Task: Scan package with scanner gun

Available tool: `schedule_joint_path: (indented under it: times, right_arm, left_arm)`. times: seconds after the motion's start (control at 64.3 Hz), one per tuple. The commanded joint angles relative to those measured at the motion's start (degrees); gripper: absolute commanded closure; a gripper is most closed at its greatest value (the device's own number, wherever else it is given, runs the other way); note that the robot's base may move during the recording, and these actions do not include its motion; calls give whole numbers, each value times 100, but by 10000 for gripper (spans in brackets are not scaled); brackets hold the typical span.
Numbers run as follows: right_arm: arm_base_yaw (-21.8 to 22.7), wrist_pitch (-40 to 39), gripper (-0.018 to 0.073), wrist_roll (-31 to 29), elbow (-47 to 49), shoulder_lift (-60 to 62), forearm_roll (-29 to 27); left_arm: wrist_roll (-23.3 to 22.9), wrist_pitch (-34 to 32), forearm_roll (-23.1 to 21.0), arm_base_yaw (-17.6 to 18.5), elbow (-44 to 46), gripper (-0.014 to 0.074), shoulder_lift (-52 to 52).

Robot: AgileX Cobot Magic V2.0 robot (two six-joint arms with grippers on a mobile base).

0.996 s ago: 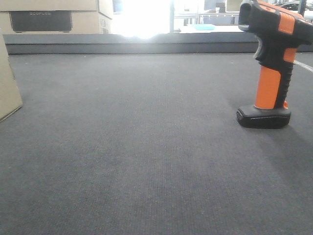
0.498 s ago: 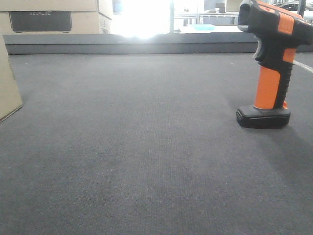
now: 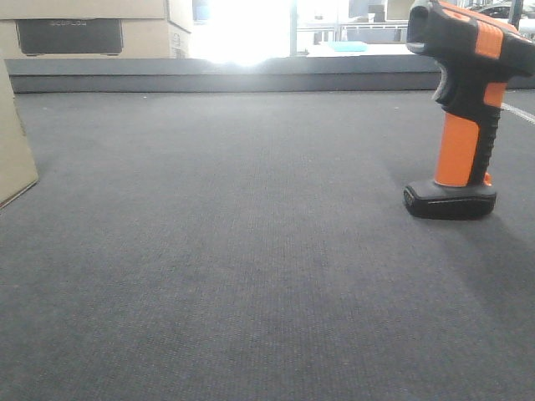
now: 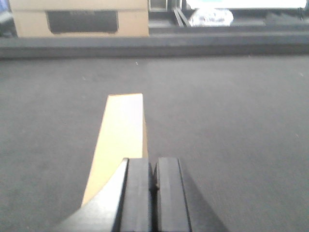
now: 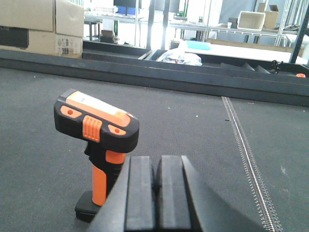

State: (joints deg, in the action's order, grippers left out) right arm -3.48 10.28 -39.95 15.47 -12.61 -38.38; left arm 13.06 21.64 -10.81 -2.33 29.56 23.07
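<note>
Nothing has shifted since the frame a second ago: in your front view the scanner gun (image 3: 464,117) stands where it stood and the package (image 3: 15,138) at the left edge has not moved. You are working over a dark grey carpet-like mat (image 3: 251,251) that runs back to a low dark ledge (image 3: 209,79), with bright window glare behind it and a large cardboard carton (image 3: 92,29) at the far left. Counting from left to right, you have one package, a tan cardboard box cut off by the left edge, and one scanner gun, orange and black, upright on its flat black base at the right and well apart from the package. Your left gripper (image 4: 153,195) has its two black pads pressed together with nothing between them, and it hangs over the mat just right of the package (image 4: 120,140), whose top face runs away from you. Your right gripper (image 5: 157,198) is likewise closed on nothing, its pads meeting, near the scanner gun (image 5: 99,145) and just right of it; a metal track (image 5: 246,159) runs along the mat further right
</note>
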Motion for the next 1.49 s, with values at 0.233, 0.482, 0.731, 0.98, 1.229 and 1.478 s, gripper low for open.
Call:
schedule_joint_path:
  times: [0.233, 0.482, 0.731, 0.98, 1.229, 1.478]
  right_arm:
    - [41, -177, 720, -29, -85, 60, -44]
    - [41, -132, 720, -29, -85, 60, -44]
    - [41, -132, 720, -29, -85, 60, -44]
    - [41, -132, 720, -29, -85, 60, -44]
    - [41, -132, 720, -29, -85, 60, -44]
    - [41, -132, 720, -29, -85, 60, -44]
  left_arm:
    - [25, -997, -56, 42, -490, 707, -186]
    - [25, -1065, -56, 31, -489, 707, -186]
    - [25, -1065, -56, 31, -489, 707, -186]
    - [14, -1065, 241, 31, -536, 707, -196]
    - [-1816, -1338, 1746, 219, -1328, 707, -1156]
    - [-1816, -1471, 1595, 219, -2572, 707, -2307]
